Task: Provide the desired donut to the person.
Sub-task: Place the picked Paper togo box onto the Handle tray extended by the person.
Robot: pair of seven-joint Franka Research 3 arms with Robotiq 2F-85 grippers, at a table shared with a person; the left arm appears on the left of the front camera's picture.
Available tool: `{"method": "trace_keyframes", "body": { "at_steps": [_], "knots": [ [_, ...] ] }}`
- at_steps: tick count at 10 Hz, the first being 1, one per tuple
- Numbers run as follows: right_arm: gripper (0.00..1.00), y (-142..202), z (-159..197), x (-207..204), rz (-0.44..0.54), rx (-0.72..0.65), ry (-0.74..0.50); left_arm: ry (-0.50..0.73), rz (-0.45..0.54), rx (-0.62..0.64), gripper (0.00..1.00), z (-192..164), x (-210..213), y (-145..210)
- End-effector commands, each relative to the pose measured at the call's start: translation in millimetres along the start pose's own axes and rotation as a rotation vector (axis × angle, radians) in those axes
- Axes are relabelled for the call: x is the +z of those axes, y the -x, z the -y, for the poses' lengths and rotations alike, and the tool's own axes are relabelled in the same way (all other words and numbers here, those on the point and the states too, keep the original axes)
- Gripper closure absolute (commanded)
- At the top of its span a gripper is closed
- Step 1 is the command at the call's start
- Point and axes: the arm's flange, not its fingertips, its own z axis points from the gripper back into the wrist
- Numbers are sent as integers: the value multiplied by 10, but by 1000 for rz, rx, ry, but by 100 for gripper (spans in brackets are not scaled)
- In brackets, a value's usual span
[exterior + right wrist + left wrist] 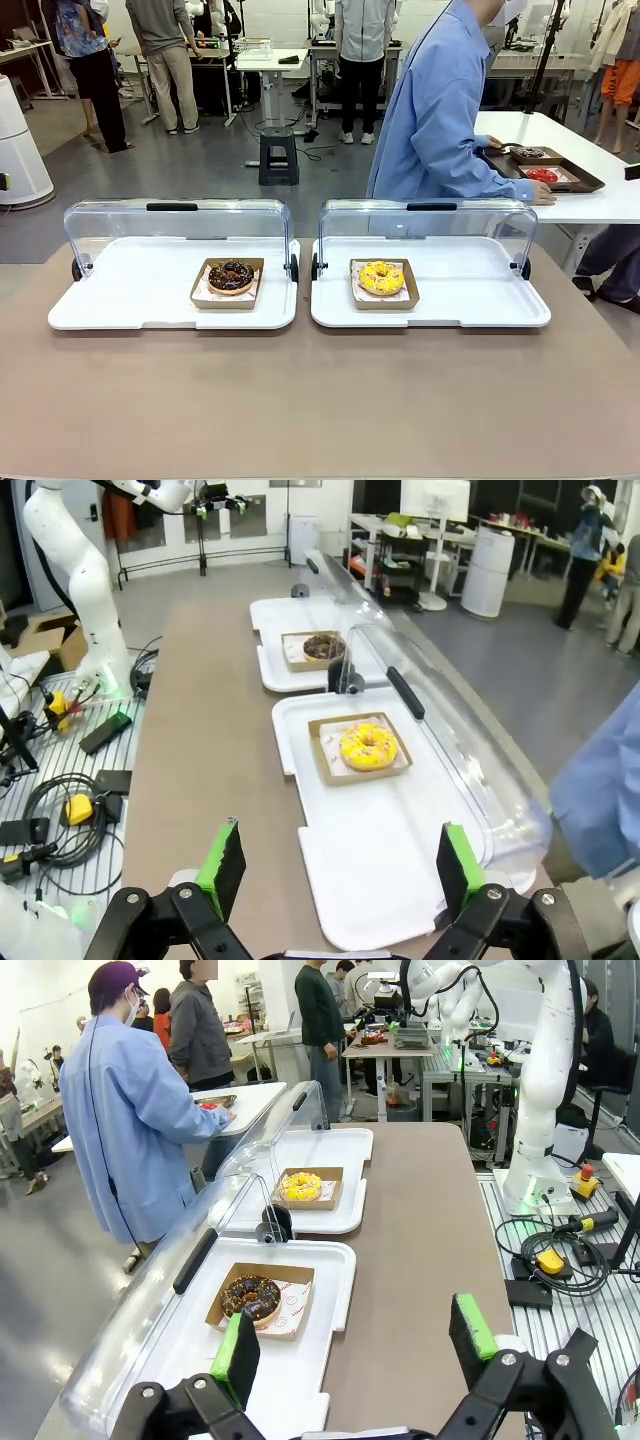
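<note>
The left pincer [355, 1355] has black angular links with silver screw heads at the joints and bright green pads on its two fingers [238, 1358]. The right pincer [340, 865] is built the same, black with green pads. The person [440, 110] wears a light-blue long-sleeved button-up shirt and a white face mask.

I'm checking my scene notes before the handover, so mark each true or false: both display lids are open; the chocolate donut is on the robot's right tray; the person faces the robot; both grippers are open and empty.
1. Both lids open: true, on the left tray and the right tray.
2. False: the chocolate donut is on the left tray; the yellow donut is on the right.
3. False: the person is turned toward a side table.
4. True: left gripper, right gripper.
</note>
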Motion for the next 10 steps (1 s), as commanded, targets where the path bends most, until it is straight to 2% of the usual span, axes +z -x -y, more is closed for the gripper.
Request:
{"method": "trace_keyframes", "body": {
  "at_steps": [1, 10],
  "knots": [
    [0, -34, -64, -67, 1, -30, 16, -13, 1, -3, 0, 0, -1, -4],
    [0, 0, 0, 0, 0, 0, 0, -13, 1, -3, 0, 0, -1, -4]
  ]
}}
